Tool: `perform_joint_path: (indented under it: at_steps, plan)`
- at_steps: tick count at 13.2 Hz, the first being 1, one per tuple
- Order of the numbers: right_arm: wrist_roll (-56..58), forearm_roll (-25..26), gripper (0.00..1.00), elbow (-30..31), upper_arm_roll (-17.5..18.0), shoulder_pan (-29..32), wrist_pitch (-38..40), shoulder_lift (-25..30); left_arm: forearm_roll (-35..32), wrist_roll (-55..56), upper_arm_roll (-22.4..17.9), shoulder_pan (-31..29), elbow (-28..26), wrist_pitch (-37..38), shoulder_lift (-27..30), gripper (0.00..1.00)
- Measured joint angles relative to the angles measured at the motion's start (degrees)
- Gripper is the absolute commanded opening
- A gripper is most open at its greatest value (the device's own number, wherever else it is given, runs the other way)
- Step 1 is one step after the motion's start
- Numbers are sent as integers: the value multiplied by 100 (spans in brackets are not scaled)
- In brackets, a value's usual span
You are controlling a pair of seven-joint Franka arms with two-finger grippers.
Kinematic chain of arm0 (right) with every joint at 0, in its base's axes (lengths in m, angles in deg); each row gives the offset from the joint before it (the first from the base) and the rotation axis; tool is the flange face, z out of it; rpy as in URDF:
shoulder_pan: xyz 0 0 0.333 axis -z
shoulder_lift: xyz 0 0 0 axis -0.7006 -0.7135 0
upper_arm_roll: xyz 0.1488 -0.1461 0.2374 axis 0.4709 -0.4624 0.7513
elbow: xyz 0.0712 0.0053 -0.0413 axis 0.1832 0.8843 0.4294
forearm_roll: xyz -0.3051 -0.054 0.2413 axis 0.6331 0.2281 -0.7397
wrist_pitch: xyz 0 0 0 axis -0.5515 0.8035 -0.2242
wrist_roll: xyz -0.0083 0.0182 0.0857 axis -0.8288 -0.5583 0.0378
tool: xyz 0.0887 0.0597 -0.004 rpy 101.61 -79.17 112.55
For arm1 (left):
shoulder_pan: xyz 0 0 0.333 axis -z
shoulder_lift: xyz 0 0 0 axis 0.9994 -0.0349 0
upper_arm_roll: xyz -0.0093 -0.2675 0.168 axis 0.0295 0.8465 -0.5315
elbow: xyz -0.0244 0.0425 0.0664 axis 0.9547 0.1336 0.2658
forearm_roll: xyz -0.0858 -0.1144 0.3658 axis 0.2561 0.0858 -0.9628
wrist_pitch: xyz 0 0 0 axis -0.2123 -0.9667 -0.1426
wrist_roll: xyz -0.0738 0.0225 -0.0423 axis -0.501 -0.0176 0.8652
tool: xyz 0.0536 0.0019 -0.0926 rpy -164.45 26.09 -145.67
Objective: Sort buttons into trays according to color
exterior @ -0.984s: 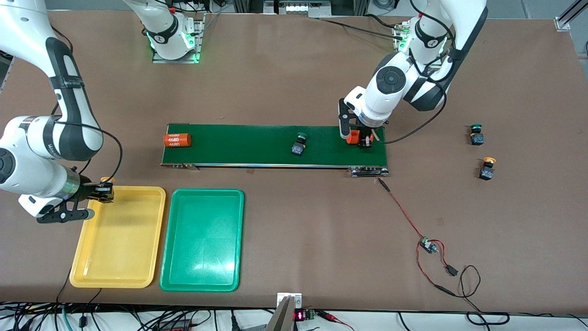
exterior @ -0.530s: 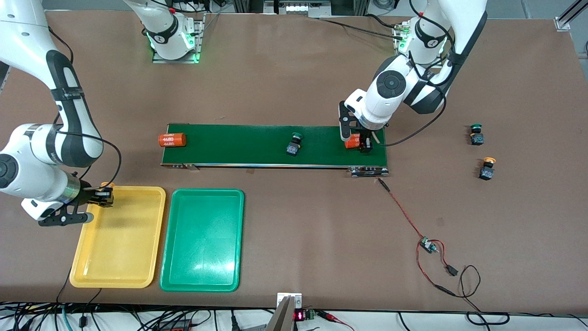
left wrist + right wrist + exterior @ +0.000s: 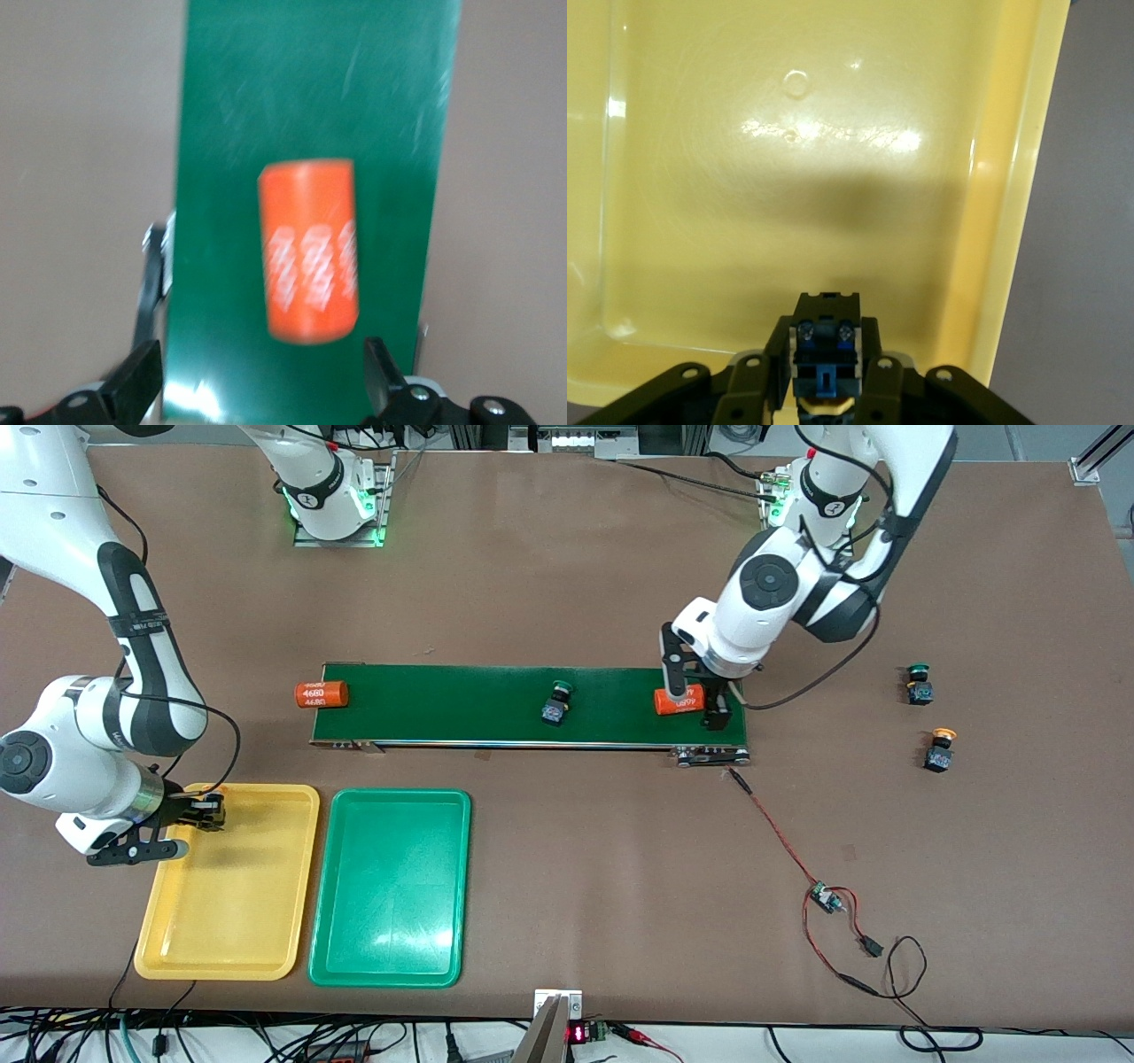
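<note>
Right gripper [image 3: 205, 812] low over the yellow tray [image 3: 230, 948], at the tray's end farther from the front camera, toward the right arm's end of the table [image 3: 567, 558]; clamped on a yellow-capped button [image 3: 824, 354], black-and-blue body upward in the right wrist view, cap mostly hidden between the fingers [image 3: 757, 381]; held there, seemingly, for a drop into the tray of matching colour; grip possibly just starting to loosen, button not yet set down.

Left gripper [image 3: 693, 701] above the conveyor belt [image 3: 443, 704], at the belt's end toward the left arm; fingers [image 3: 133, 381] spread wide, astride an orange cylinder [image 3: 308, 250] lying free on the belt, touching neither side of it; apparently put there as a distractor to ride along, not for sorting.

Green-capped button [image 3: 555, 701] mid-belt, upright-ish, probably the next pick; second orange cylinder [image 3: 321, 693] overhanging the belt's end toward the right arm.

Green tray [image 3: 390, 957] just beside the yellow one, nothing in it; another green button [image 3: 918, 683] and another yellow button [image 3: 941, 749] on the table toward the left arm's end, well apart from the belt, awaiting feeding; loose red-and-black wiring [image 3: 828, 899] nearer the front camera.
</note>
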Motion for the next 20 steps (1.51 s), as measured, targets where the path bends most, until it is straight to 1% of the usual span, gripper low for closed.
perform_joint_path:
  at_steps: [1, 2, 3, 5, 7, 9, 11, 13, 14, 16, 18, 19, 20]
  plan:
    - [9, 0, 80, 0, 4, 0, 0, -2, 0, -2, -104, -152, 9, 104, 72, 100]
    - [12, 0, 83, -1, 12, 0, 0, -2, -1, -19, -254, -329, 9, 155, 111, 100]
    - [15, 0, 86, 0, 17, -1, 0, -2, -1, -48, -395, -552, 9, 161, 115, 100]
    - [21, 0, 86, -2, 24, -1, 0, -2, -4, -110, -548, -1130, 10, 158, 98, 100]
    - [19, -2, 86, -13, 63, -3, 74, 16, -6, -186, -792, -1517, 38, 154, 93, 100]
    - [-75, -8, 86, -40, 114, -27, 362, 95, -7, -197, -1113, -1598, 55, 154, 93, 100]
    - [-392, -13, 86, -68, 151, -154, 815, 288, -7, -187, -1368, -1609, 58, 158, 93, 100]
    - [-927, -17, 86, -83, 180, -386, 1357, 542, -6, -155, -1615, -1622, 67, 271, 94, 100]
    - [-1234, -47, 89, -85, 210, -511, 1646, 666, 9, -65, -1763, -1629, 68, 401, 93, 100]
    - [-1702, -256, 89, -86, 246, -737, 2130, 859, 34, 248, -2010, -1692, 63, 580, 81, 100]
    - [-2093, -423, 92, -85, 250, -951, 2494, 988, 43, 780, -2079, -1742, 55, 984, 66, 100]
    - [-2282, -457, 95, -84, 252, -1043, 2634, 1041, 43, 1131, -2074, -1742, 49, 1182, 59, 100]
    - [-2413, -486, 100, -85, 257, -1135, 2751, 1081, 43, 1407, -2067, -1741, 33, 1273, 50, 100]
